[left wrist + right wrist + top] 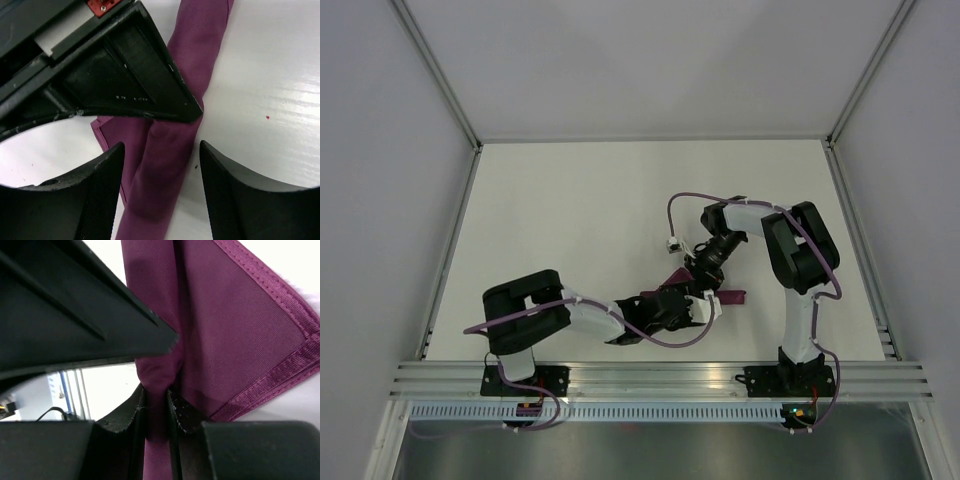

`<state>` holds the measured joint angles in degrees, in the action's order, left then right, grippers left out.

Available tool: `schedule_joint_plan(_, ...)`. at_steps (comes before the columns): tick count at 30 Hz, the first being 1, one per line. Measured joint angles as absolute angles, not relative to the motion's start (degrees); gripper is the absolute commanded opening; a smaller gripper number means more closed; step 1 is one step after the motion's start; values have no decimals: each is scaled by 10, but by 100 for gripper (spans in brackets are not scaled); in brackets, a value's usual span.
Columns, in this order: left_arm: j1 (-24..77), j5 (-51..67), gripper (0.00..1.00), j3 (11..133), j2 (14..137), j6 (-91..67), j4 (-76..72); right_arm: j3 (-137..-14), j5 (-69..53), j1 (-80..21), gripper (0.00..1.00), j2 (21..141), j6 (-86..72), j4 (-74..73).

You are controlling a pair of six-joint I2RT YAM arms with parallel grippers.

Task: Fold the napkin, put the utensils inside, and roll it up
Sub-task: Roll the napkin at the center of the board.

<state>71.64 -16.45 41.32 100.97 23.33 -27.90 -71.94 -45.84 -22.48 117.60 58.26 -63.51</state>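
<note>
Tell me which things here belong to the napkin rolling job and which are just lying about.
Part of the job:
- rolled magenta-purple cloth napkin
- right gripper, pinching the napkin
- left gripper, open over the roll
- utensils: none visible

Just there:
- white table
- aluminium rail along the near edge
</note>
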Motion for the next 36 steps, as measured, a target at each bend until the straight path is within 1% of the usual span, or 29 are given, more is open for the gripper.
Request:
schedule_joint_plan(3, 716, -173, 64, 431, 1033, 252, -289, -722, -459, -221, 11, 1183, 583, -648)
schedule_joint_plan(6, 716, -171, 51, 446, 1047, 261, -285, -725, -459, -218, 11, 1188, 583, -659)
schedule_joint_plan(7, 717, -168, 40, 449, 1049, 263, -282, -727, -459, -216, 12, 1190, 583, -662)
schedule_joint_plan(9, 718, -154, 29, 454, 1051, 265, -270, -730, -459, -215, 13, 1195, 583, -668)
schedule_joint_plan(10, 718, -150, 20, 456, 1054, 265, -267, -731, -459, -213, 13, 1196, 583, -669)
schedule_joint_plan(12, 718, -140, 13, 465, 1054, 268, -249, -733, -458, -211, 16, 1199, 583, -673)
schedule_joint_plan(13, 717, -135, 4, 471, 1054, 269, -237, -733, -458, -210, 20, 1200, 584, -675)
schedule_joint_plan(14, 715, -128, 2, 481, 1055, 269, -221, -733, -456, -209, 23, 1200, 584, -677)
schedule_joint_plan(15, 712, -117, 2, 491, 1057, 267, -203, -733, -453, -208, 27, 1200, 583, -679)
schedule_joint_plan(16, 708, -105, 2, 502, 1058, 267, -186, -733, -452, -207, 35, 1200, 583, -680)
schedule_joint_plan(18, 698, -75, 2, 521, 1060, 262, -156, -733, -451, -204, 43, 1198, 579, -686)
schedule_joint_plan(19, 693, -63, 2, 528, 1061, 259, -146, -733, -451, -202, 51, 1196, 577, -690)
schedule_joint_plan(22, 669, -7, 2, 545, 1064, 245, -121, -731, -448, -200, 62, 1180, 574, -693)
schedule_joint_plan(24, 656, 22, 2, 549, 1064, 235, -115, -731, -444, -199, 64, 1169, 574, -690)
schedule_joint_plan(25, 649, 37, 2, 551, 1064, 230, -112, -732, -441, -197, 67, 1162, 575, -685)
schedule_joint_plan(28, 634, 71, 2, 556, 1065, 218, -101, -741, -433, -182, 70, 1150, 577, -667)
schedule_joint_plan(31, 624, 102, 2, 562, 1066, 208, -90, -759, -435, -152, 71, 1142, 574, -648)
schedule_joint_plan(36, 594, 175, 2, 585, 1077, 181, -62, -779, -465, -68, 71, 1099, 573, -631)
